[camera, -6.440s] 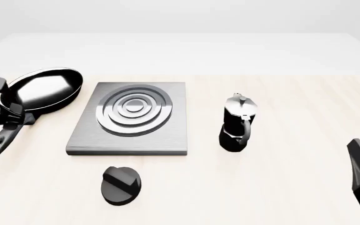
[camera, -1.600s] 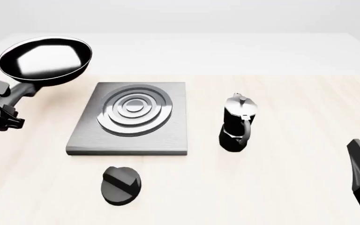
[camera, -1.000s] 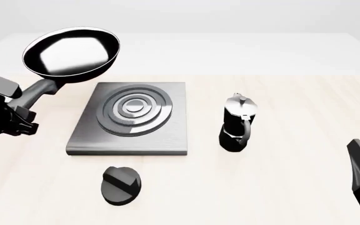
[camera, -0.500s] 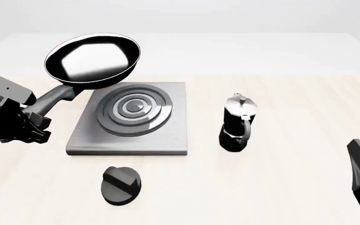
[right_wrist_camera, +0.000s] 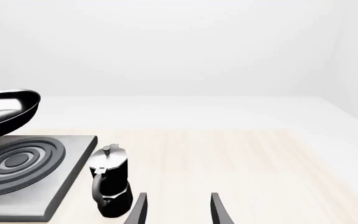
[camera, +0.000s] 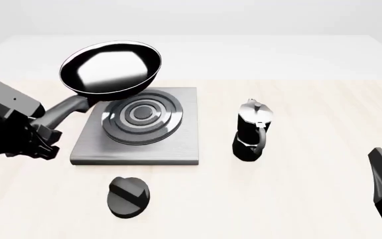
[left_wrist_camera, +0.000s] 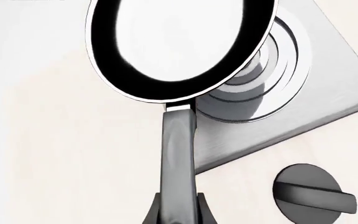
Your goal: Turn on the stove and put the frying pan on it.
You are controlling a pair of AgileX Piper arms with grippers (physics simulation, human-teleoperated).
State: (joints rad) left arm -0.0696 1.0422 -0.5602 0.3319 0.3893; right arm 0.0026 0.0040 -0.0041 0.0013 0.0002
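Front view shows the left gripper (camera: 42, 130) pinching the frying pan (camera: 110, 68) aloft over the stove's (camera: 138, 144) far-left corner; only the right wrist view shows the right gripper (right_wrist_camera: 177, 209) spread apart.

The pale wooden desk (camera: 310, 114) carries the stove (camera: 177, 144), its knob (camera: 127, 196) just nearer, and a moka pot (camera: 251, 130) to the stove's right.
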